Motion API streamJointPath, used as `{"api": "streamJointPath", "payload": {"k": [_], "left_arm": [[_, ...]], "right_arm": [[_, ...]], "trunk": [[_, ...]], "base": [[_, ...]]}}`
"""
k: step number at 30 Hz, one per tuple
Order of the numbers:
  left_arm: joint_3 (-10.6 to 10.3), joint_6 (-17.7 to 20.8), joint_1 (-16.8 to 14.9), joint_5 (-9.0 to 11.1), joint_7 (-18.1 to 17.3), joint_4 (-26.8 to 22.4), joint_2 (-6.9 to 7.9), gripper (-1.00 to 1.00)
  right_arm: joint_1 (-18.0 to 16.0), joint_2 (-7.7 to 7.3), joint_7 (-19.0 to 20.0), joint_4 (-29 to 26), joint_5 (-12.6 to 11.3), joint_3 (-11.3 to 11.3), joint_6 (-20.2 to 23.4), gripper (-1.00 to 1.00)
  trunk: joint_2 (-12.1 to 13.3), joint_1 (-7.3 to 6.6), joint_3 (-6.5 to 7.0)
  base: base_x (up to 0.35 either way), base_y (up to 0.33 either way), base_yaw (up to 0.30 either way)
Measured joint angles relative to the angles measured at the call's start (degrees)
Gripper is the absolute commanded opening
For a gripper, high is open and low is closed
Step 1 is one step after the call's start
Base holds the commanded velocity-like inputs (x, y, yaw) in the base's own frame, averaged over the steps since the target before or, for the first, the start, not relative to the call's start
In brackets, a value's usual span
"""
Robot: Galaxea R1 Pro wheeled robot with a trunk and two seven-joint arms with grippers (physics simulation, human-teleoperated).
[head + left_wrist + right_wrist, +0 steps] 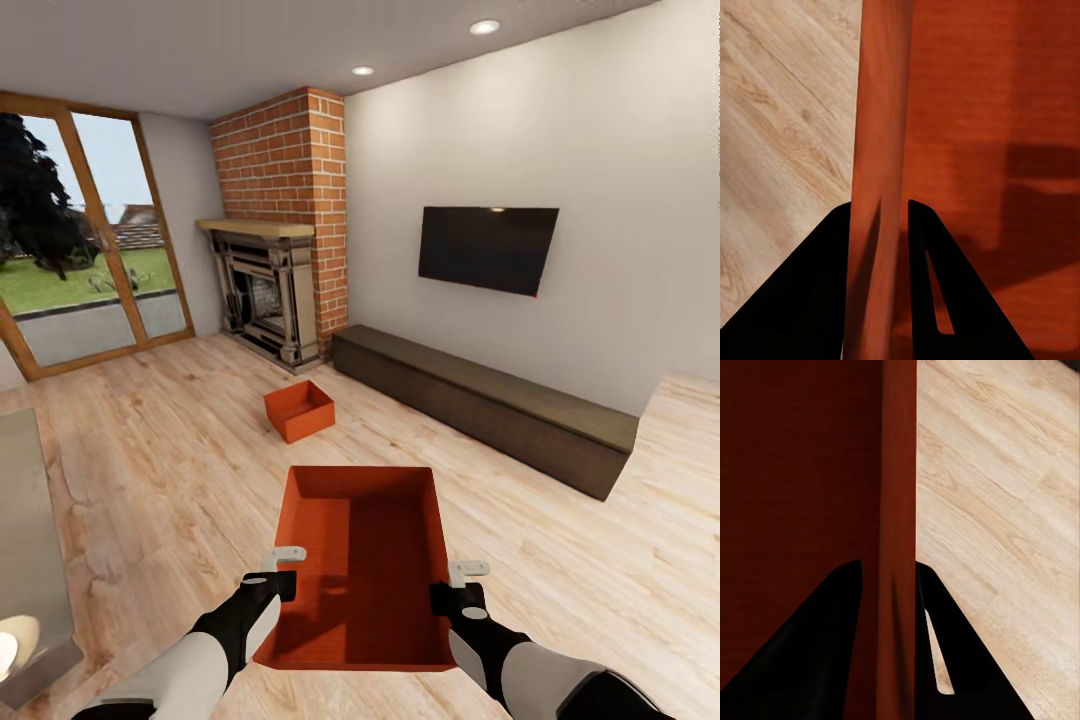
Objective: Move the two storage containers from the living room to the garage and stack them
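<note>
Spanning the living room, the wood floor (170,470) carries a dark low cabinet (480,400) and the far container (298,409) near the fireplace (265,290). The near container (365,570) hangs lifted between the arms; left gripper (281,570) and right gripper (455,588) each pinch one side wall.

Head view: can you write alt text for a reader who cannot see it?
Both grippers, left gripper and right gripper, clamp the side walls of an orange-red storage container above a light wood floor. A second container sits on the floor near the brick fireplace.
</note>
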Motion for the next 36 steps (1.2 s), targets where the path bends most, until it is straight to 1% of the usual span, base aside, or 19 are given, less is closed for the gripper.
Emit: {"api": "streamJointPath", "payload": {"k": [36], "left_arm": [[0.0,0.0,0.0,0.0,0.0,0.0,0.02,-1.00]], "right_arm": [[0.0,0.02,0.0,0.0,0.0,0.0,0.0,-1.00]], "trunk": [[0.0,0.00,3.21]], "base": [[0.000,0.000,0.000]]}}
